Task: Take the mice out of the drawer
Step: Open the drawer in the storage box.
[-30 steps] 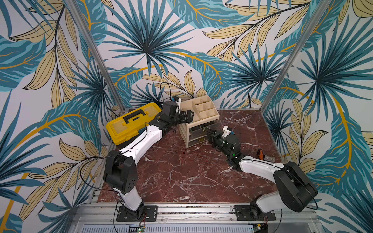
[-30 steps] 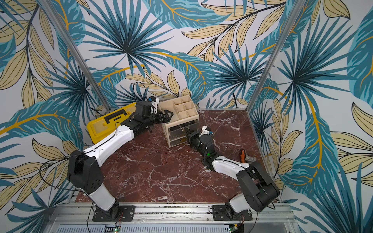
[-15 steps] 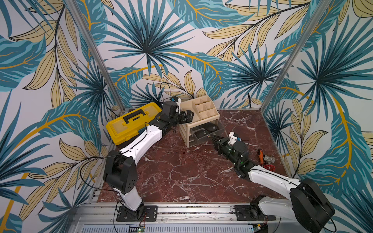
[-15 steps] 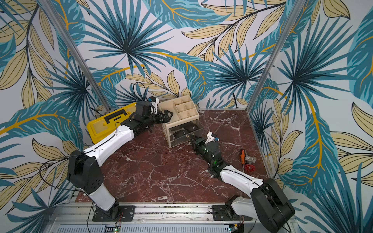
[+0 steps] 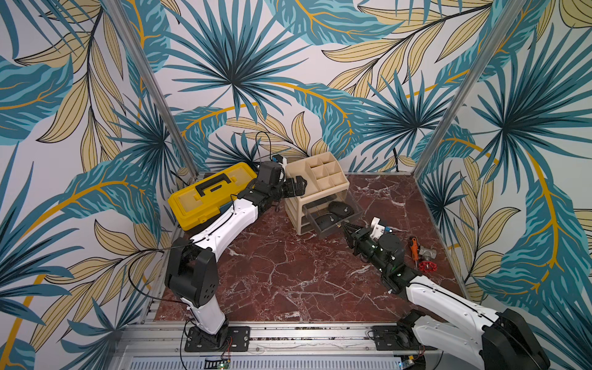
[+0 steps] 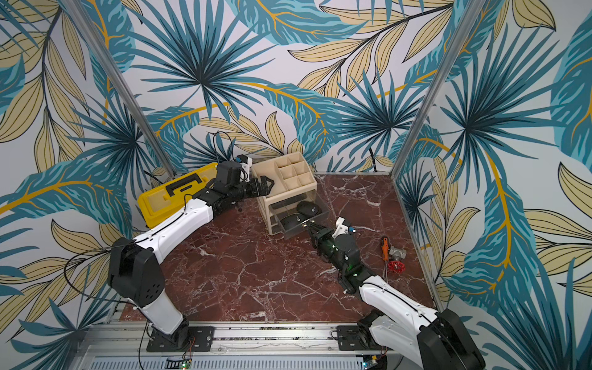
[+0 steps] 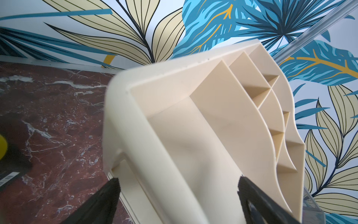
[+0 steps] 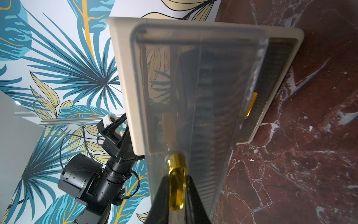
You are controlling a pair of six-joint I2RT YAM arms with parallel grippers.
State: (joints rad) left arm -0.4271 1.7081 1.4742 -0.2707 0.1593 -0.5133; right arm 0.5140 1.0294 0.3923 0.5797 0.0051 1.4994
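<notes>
– Mice (image 5: 341, 209): where did they lie?
– Two showed in both top views, black, inside the clear drawer (image 5: 330, 230). It stood drawn out from the front of the beige organiser (image 5: 293, 214). I could see no others.
– And the grippers?
– The right gripper (image 8: 176, 186) was pinched nearly closed on the drawer's gold handle (image 8: 175, 170), at the end farthest from the organiser. The left gripper (image 7: 178, 184) had its jaws spread wide across the organiser's top corner and gripped nothing. Whether its fingers (image 7: 108, 194) pressed the plastic I could not tell.
– What could have gone wrong?
– A further pull might have taken the drawer out of the organiser altogether, so that its front dropped and the mice spilled. Nothing clamped the organiser, so it could also have slid or tipped forward with the pull. The handle looked slim and glossy, and the pinch might have slipped off.
– And the picking itself?
– Neither gripper was free and over the mice. I judged that their smooth domed shells could squirt out from between flat fingers. The drawer's clear walls also left little room beside them.
</notes>
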